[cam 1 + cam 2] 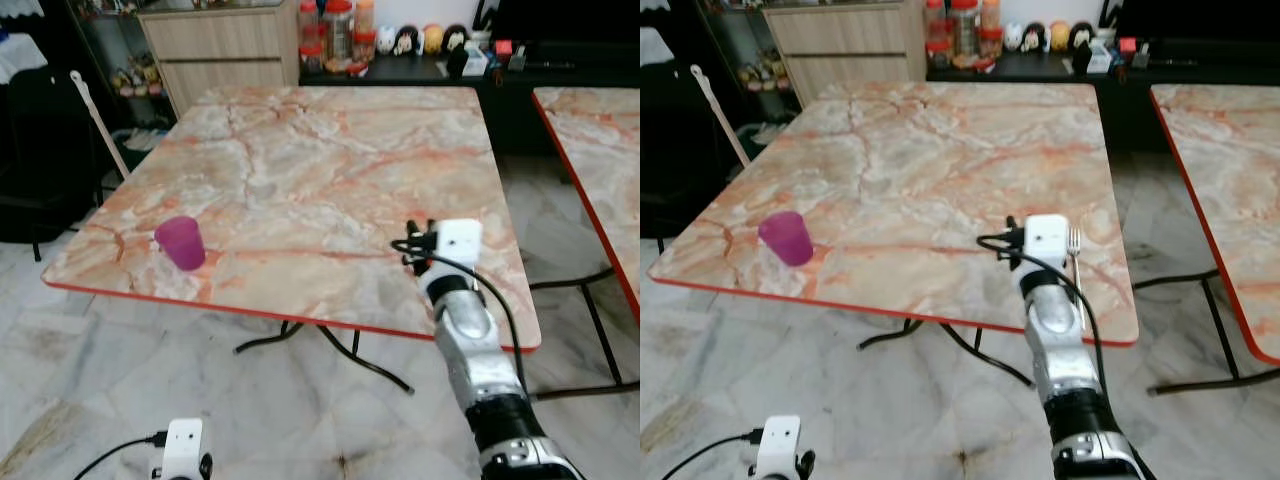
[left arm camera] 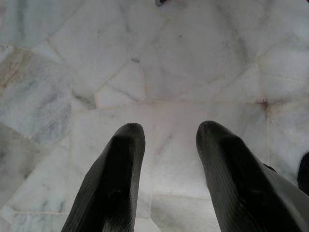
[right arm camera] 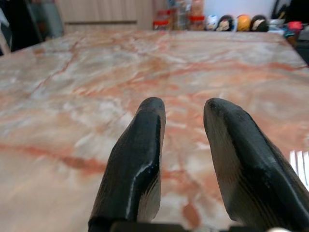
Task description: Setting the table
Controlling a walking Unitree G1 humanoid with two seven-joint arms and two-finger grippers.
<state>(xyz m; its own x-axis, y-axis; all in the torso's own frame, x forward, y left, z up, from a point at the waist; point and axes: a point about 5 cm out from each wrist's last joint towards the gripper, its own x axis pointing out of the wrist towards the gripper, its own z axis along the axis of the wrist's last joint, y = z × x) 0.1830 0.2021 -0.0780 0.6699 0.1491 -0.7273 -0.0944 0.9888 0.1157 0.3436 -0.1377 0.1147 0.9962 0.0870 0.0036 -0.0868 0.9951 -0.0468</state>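
- The left tool point(image 2: 166, 169) hangs idle low over the pale marble floor point(image 2: 193, 63); its two black fingers are seen apart, with nothing between them.
- The right tool point(image 3: 186, 159) is held just above the near right part of the counter point(image 1: 300, 170), its fingers parted by a narrow gap and empty, pointed across the marbled top.
- A silver fork point(image 1: 1076, 262) is seen lying flat on the counter just beside the right wrist, near the front right edge, tines pointing away from the robot; its tines also show at the edge of the right wrist view.
- A purple cup point(image 1: 181, 242) stands upright near the front left corner of the counter, well apart from the fork.
- Farther back, the middle and far part of the counter is bare marble; a second counter point(image 1: 590, 150) stands to the right.
- Behind, a wooden cabinet point(image 1: 215, 45) and a dark shelf with jars point(image 1: 335, 35) and small figures are seen.
- Judged from this, the fork has been set down and the setting is only partly laid. The next move is likely to call for the right arm to be drawn clear of the fork without nudging it, so that further tableware can be fetched.
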